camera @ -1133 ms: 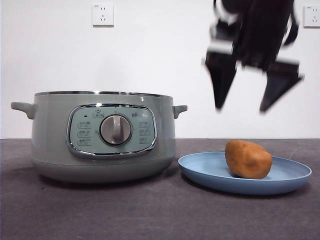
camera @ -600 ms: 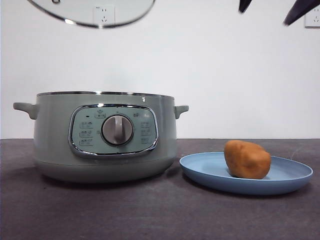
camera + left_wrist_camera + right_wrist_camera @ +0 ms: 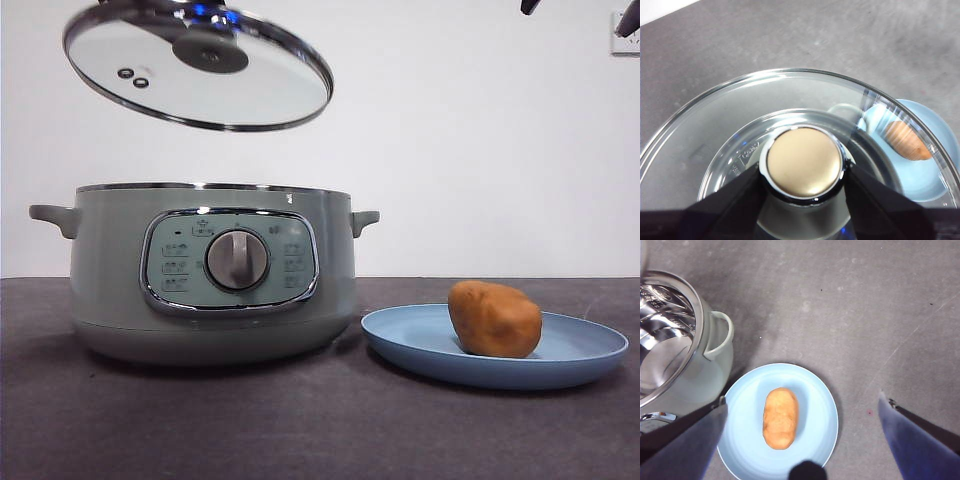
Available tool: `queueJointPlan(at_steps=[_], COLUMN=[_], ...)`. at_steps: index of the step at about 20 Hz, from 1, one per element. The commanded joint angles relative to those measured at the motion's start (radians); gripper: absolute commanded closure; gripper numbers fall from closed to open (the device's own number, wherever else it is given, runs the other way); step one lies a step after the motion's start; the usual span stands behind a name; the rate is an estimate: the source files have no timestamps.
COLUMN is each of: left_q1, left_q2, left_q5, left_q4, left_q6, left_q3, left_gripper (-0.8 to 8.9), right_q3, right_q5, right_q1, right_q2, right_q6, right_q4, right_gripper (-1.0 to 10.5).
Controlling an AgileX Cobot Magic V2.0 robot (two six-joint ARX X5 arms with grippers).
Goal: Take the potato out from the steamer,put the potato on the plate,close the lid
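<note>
The potato (image 3: 495, 318) lies on the light-blue plate (image 3: 590, 352), to the right of the sage-green steamer (image 3: 110, 270). The steamer stands open. The glass lid (image 3: 230, 95) hangs tilted in the air above the steamer. My left gripper (image 3: 802, 172) is shut on the lid's knob (image 3: 803, 162); through the glass I see the plate (image 3: 925, 175) and potato (image 3: 907, 141). My right gripper (image 3: 802, 440) is open and empty, high above the plate (image 3: 815, 405) and potato (image 3: 780, 417); only its tips show at the front view's top right corner (image 3: 630, 20).
The steamer's right handle (image 3: 364, 218) points toward the plate. The steamer's rim and handle also show in the right wrist view (image 3: 720, 335). The dark grey table (image 3: 320, 420) stretches in front of both. A white wall with sockets stands behind.
The lid has come down into the front view from the top, tilted above the steamer. The right gripper has risen from above the plate to the top right corner.
</note>
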Motion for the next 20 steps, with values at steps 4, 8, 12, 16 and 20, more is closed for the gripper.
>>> queueJointPlan(at_steps=[4,8,12,16,20], left_q1=[-0.011,-0.011,-0.021,-0.053,-0.061], left_q2=[-0.042,-0.111,-0.12,-0.117,-0.117], left_q5=[0.009,-0.007,0.008,-0.01,-0.011], left_q4=[0.179,0.322,0.473,0.508,0.493], left_q6=[-0.015,-0.021,-0.021,-0.02,-0.02], left_q3=[-0.184,-0.398,-0.514,-0.573,-0.628], left_gripper=[8.21,8.21,8.21,8.22,8.22], right_q3=[0.001,0.001,0.001,0.001,0.001], right_q5=[0.003,0.003,0.002,0.002,0.002], right_q1=[0.0,0.0,0.0,0.0,0.0], right_q2=[0.003,0.003,0.003,0.003,0.003], right_q6=[0.008,0.015,0.025,0.026,0.026], right_q4=[0.006,0.006,0.006,0.005,0.005], right_gripper=[4.4,4.4,4.5,4.5,4.5])
